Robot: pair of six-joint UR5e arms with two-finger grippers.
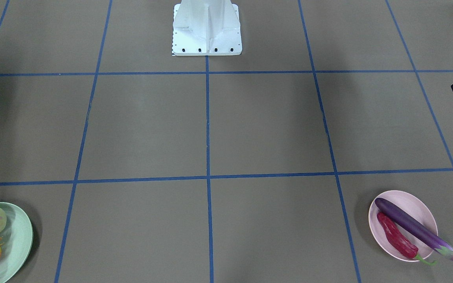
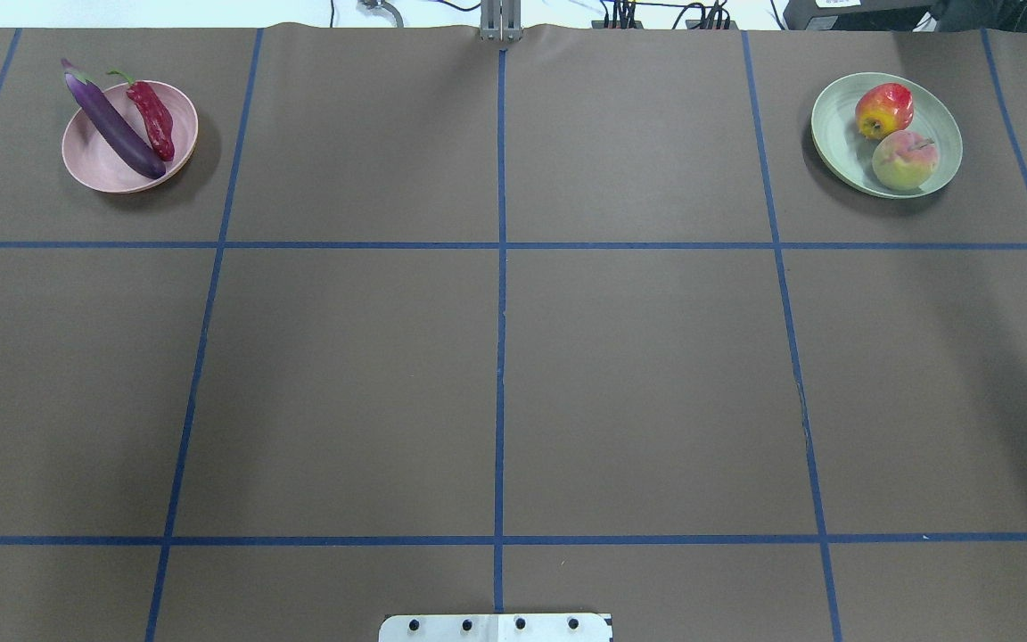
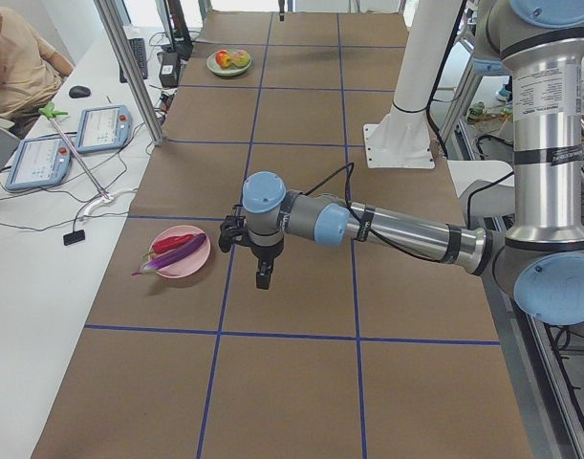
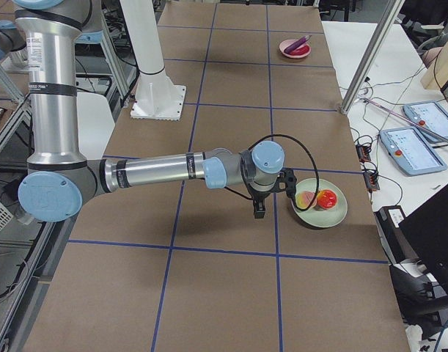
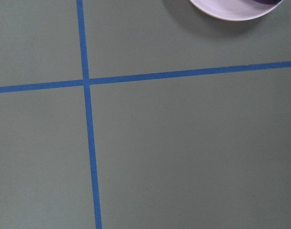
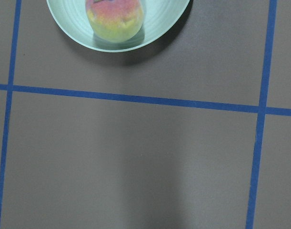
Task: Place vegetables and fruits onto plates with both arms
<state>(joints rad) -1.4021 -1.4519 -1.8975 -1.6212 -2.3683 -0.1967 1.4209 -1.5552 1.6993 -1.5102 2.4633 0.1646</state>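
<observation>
We see eggplant [image 2: 112,125], overhanging the rim, and chili [image 2: 155,119] on the pink plate [image 2: 93,168]; peach [image 2: 904,160] and pomegranate [image 2: 884,109] on the green plate [image 2: 839,135]; plates well apart; left gripper [image 3: 262,277] and right gripper [image 4: 259,210] hang nearby, and we cannot tell their spread.

The eggplant [image 2: 112,125] and chili [image 2: 154,119] lie side by side on the pink plate [image 2: 90,165], the eggplant's calyx end overhanging the rim. The peach [image 2: 904,160] and pomegranate [image 2: 883,109] sit close together on the green plate [image 2: 834,143]. The left arm [image 3: 397,228] stretches out near the pink plate, the right arm [image 4: 158,172] near the green plate.
</observation>
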